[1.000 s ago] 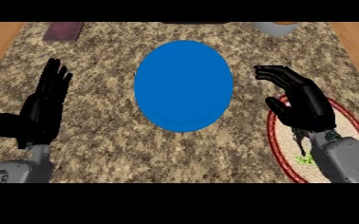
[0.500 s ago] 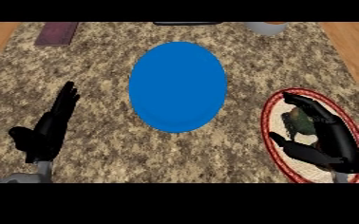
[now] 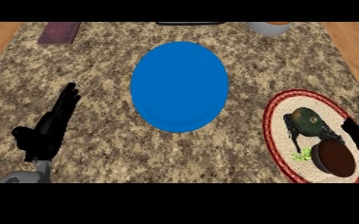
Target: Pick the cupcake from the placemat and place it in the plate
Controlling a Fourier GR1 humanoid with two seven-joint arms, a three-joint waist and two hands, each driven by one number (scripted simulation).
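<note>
While one cupcake (image 3: 306,118) tops one placemat (image 3: 279,144), one plate (image 3: 179,86) (blue) lies beside.

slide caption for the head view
Right hand mostly out of view beside cupcake on placemat; blue plate at centre; left hand resting open.

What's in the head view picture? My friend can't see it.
The robot's right hand is mostly out of view beside a cupcake on a red-rimmed placemat at the right. A blue plate lies in the middle, and the left hand rests open at lower left.
</note>
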